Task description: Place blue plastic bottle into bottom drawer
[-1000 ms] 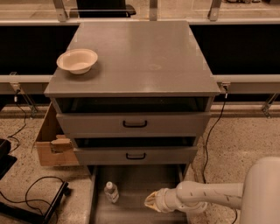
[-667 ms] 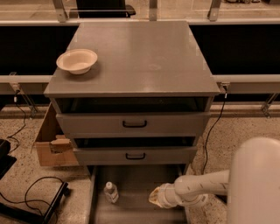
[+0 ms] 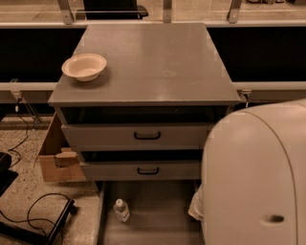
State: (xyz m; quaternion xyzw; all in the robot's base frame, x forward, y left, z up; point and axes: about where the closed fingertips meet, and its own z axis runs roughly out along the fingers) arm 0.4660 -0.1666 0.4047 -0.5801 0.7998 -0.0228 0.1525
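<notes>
The blue plastic bottle (image 3: 121, 209) sits at the bottom drawer's (image 3: 158, 222) left. We glimpse the gripper (image 3: 195, 210) at its right, behind the arm (image 3: 253, 177) (how wide it stands, we cannot tell).

Warm, yellowish light over a speckled stone floor (image 3: 28, 184), with a grey cabinet (image 3: 153, 62) set before a long dark-panelled wall (image 3: 260, 52) edged by a pale rail (image 3: 270, 86), metal posts (image 3: 65, 10) above and an open cardboard box (image 3: 55, 162) just beside the cabinet's left.
</notes>
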